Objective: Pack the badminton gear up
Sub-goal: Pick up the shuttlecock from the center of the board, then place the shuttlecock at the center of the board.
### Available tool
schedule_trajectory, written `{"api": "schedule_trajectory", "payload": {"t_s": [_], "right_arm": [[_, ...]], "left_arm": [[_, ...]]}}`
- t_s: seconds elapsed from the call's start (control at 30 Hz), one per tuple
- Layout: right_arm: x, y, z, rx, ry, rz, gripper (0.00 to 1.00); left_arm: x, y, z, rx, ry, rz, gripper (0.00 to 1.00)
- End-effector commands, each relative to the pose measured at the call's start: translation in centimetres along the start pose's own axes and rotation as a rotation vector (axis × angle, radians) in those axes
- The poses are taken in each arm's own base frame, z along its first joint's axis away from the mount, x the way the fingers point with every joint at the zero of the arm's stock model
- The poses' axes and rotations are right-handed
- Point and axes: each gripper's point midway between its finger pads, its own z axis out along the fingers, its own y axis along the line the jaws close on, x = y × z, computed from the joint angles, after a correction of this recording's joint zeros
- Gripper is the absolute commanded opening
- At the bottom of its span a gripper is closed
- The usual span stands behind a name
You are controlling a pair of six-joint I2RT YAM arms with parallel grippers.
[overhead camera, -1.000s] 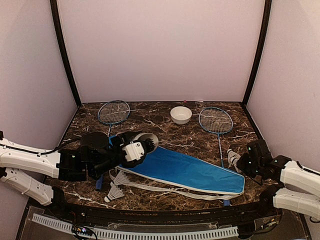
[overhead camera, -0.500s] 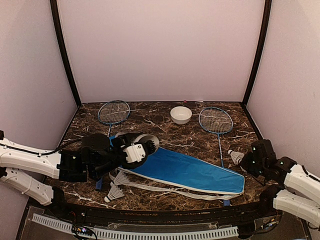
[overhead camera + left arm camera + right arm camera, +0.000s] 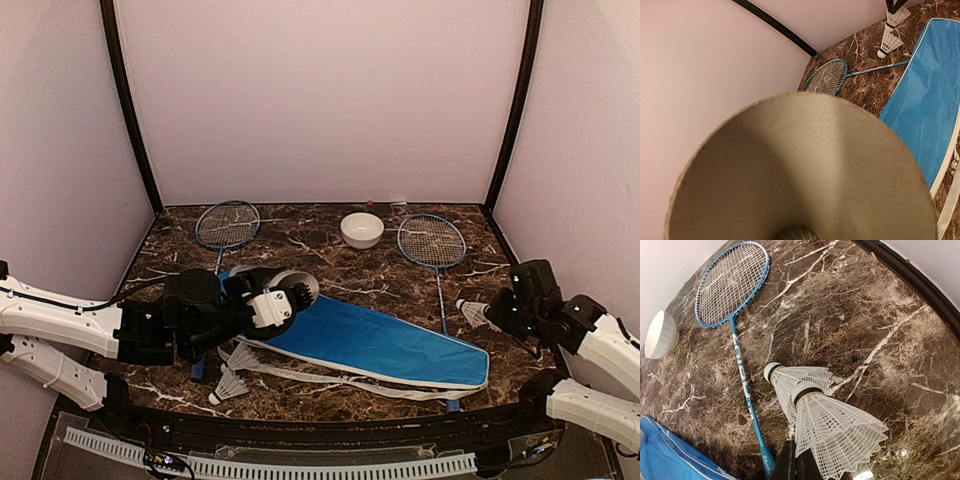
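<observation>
Notably, the right tool [image 3: 797, 460] pinched a shuttlecock [image 3: 832, 432] by its feathers above the right side of the worktop [image 3: 880, 315] while the left tool [image 3: 270, 305] clasped the tube [image 3: 790, 165] well apart, so the thin grip could drop it or crush feathers.

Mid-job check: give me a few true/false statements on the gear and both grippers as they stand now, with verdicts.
1. The white bowl sits between the left racket and the right racket. True.
2. Both rackets are inside the blue cover. False: both lie on the table, outside it.
3. The right gripper grips a shuttlecock. True.
4. The left gripper is empty. False: it holds the tube.
</observation>
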Motion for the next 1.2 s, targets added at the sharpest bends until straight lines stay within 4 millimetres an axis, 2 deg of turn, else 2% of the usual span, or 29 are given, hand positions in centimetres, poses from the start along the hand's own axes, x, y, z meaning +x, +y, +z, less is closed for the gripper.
{"api": "schedule_trajectory", "payload": {"t_s": [0.0, 0.2, 0.4, 0.5, 0.6, 0.73, 0.87, 1.0, 1.07, 1.17], "right_arm": [[-2.1, 1.8, -1.8, -0.041, -0.036, -0.035, 0.0], [-4.6, 5.9, -2.9, -0.138, -0.065, -0.077, 0.0], [-5.2, 11.9, -1.7, -0.238, -0.084, -0.143, 0.0], [-4.5, 15.6, -0.9, -0.306, -0.095, -0.174, 0.0], [-2.5, 18.6, 1.2, -0.333, -0.063, -0.239, 0.0], [1.2, 22.8, 3.0, -0.475, 0.023, -0.386, 0.0], [3.6, 23.8, 5.0, -0.484, 0.113, -0.553, 0.0], [3.6, 23.0, 6.9, -0.507, 0.214, -0.552, 0.0], [4.2, 23.1, 6.9, -0.59, 0.265, -0.566, 0.0], [5.2, 22.8, 7.8, -0.608, 0.321, -0.609, 0.0]], "left_arm": [[1.7, -1.2, 0.0, 0.03, 0.062, -0.019, 0.46], [1.6, -1.3, 0.0, 0.031, 0.063, -0.015, 0.46], [1.7, -1.4, 0.1, 0.026, 0.07, -0.01, 0.45], [1.7, -1.4, 0.1, 0.025, 0.07, -0.009, 0.45], [1.6, -1.3, 0.1, 0.02, 0.07, -0.007, 0.46], [1.6, -1.2, -0.1, 0.019, 0.066, -0.006, 0.46], [1.4, -1.0, -0.3, 0.016, 0.055, -0.01, 0.45], [1.4, -0.9, -0.5, 0.017, 0.053, -0.008, 0.46], [1.3, -0.9, -0.5, 0.016, 0.051, -0.01, 0.46], [1.4, -0.9, -0.5, 0.017, 0.051, -0.009, 0.45]]}}
